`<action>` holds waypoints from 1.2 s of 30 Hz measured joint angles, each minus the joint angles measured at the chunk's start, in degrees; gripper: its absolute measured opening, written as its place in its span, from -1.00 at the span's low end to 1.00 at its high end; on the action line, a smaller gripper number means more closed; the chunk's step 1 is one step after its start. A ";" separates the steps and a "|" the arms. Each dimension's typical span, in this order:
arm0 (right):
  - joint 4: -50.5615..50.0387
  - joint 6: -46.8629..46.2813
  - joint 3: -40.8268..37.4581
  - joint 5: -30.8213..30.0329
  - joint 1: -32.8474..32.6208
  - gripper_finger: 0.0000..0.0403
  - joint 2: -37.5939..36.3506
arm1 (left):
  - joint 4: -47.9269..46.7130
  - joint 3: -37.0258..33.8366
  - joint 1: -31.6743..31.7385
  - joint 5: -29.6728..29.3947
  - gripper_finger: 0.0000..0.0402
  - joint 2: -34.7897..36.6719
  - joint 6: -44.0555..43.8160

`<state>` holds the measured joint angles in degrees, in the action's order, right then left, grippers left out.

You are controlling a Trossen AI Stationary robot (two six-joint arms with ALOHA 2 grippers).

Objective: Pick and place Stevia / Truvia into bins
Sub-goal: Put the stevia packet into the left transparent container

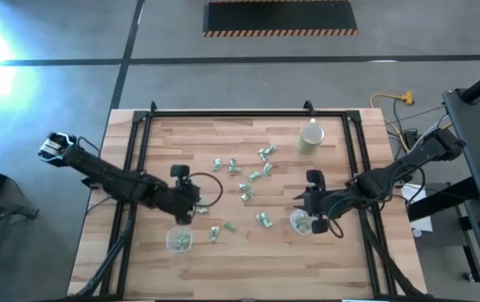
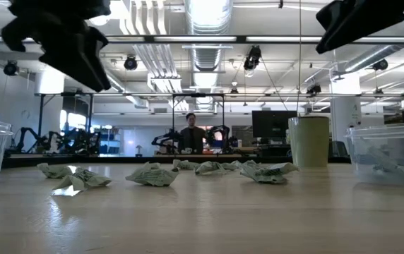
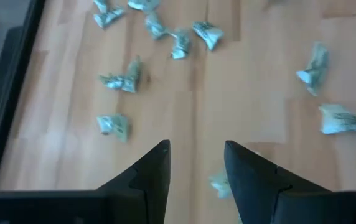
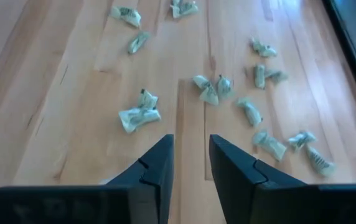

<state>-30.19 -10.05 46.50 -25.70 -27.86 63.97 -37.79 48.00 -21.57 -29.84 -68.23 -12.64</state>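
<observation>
While a good dozen Stevia sachets [image 1: 248, 178] lie scattered across the middle of the table [image 1: 181, 134], I judge the work only partly done. My left gripper [image 1: 185, 214] hangs over the left middle of the table, behind the left bin [image 1: 179, 242], fingers parted with nothing between them. My right gripper [image 1: 313, 220] hovers over the right bin [image 1: 300, 223], toward the front right, its fingers likewise apart and empty. Both clear tubs already hold a few sachets, so some have been delivered. Two more packets lie just beside the left bin. A beige cup [image 1: 310, 138] stands near the back right edge. Most of the pile remains to be picked, one sachet at a time.
</observation>
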 joint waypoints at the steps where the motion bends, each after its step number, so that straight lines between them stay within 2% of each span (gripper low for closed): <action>1: 0.39 0.38 0.00 -0.02 0.00 -0.56 -0.07 | 0.18 0.32 1.38 0.62 -0.33 0.00 1.69; 7: 0.90 1.54 -0.20 -0.04 0.00 -0.60 -0.11 | 0.53 1.21 12.51 5.59 -0.33 0.00 11.89; 12: 0.95 1.54 -0.24 -0.04 0.00 -0.63 -0.11 | 4.77 1.23 22.98 15.05 -0.33 -0.76 18.97; 15: 0.94 1.54 -0.28 -0.04 0.00 -0.64 -0.11 | 6.78 1.25 28.12 19.28 -0.33 -1.93 20.12; 18: 0.87 1.54 -0.46 -0.02 0.00 -0.64 -0.11 | 8.05 1.27 31.81 20.34 -0.33 -3.82 19.08; 25: 0.89 1.74 -0.87 -0.02 0.00 -0.61 -0.11 | 14.22 2.03 35.95 20.83 -0.33 -11.69 17.40; 36: 0.95 1.47 -1.53 0.03 0.00 -0.66 -0.11 | 14.37 8.10 37.38 21.98 -0.33 -25.43 15.99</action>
<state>-29.23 -8.58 44.97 -25.67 -27.86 63.86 -23.43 56.10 15.81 -7.86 -93.65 3.36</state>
